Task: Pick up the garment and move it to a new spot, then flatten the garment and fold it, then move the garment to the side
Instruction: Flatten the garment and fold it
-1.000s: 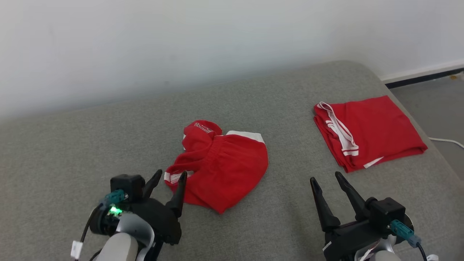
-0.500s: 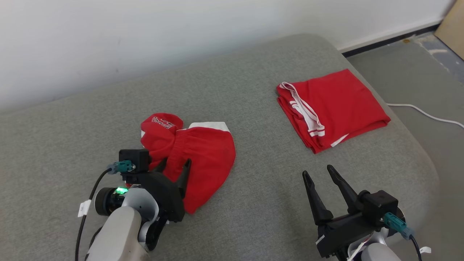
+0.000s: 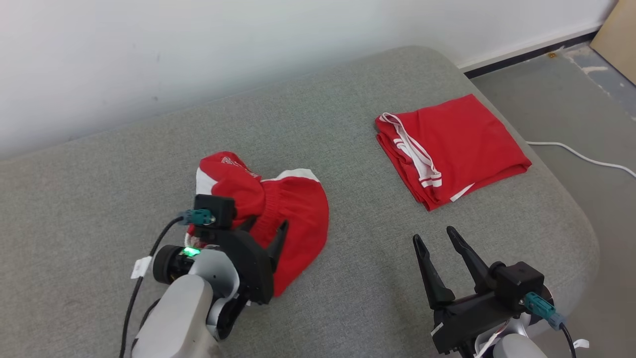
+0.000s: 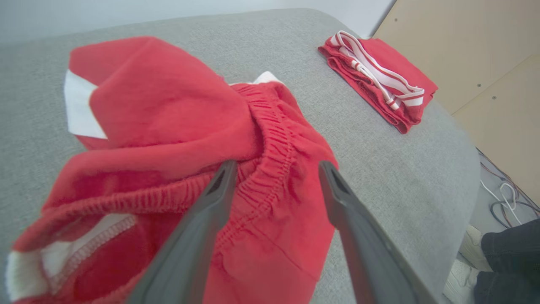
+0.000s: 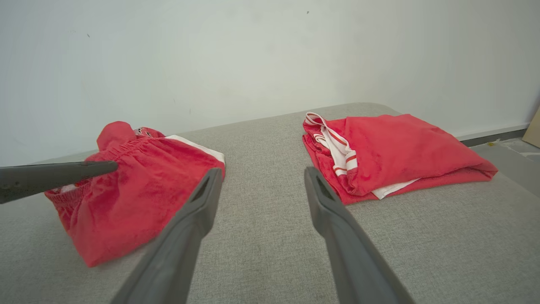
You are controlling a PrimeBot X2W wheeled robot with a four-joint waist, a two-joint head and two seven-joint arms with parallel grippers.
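Observation:
The garment (image 3: 298, 219) is a crumpled pair of red shorts with white trim, heaped at the centre-left of the grey cushion. My left gripper (image 3: 266, 227) hangs right over its near side, open, its two fingers straddling the gathered waistband (image 4: 270, 139). The left wrist view shows that gripper (image 4: 276, 166) with red cloth between and under its fingers, not pinched. My right gripper (image 3: 434, 234) is open over bare cushion to the right, apart from the garment. From the right wrist, that gripper (image 5: 262, 171) has the garment (image 5: 143, 190) at its left.
A second red garment (image 3: 457, 144) lies folded flat at the cushion's far right corner. The cushion (image 3: 348, 124) ends in a rounded right edge; beyond it are floor and a white cable (image 3: 581, 156). A person's dark trouser leg (image 4: 506, 253) shows at the left wrist view's lower right.
The head camera has turned right, shifting the whole picture. My left gripper has advanced from the garment's near-left edge to over its waistband, still open. The right gripper has kept its place.

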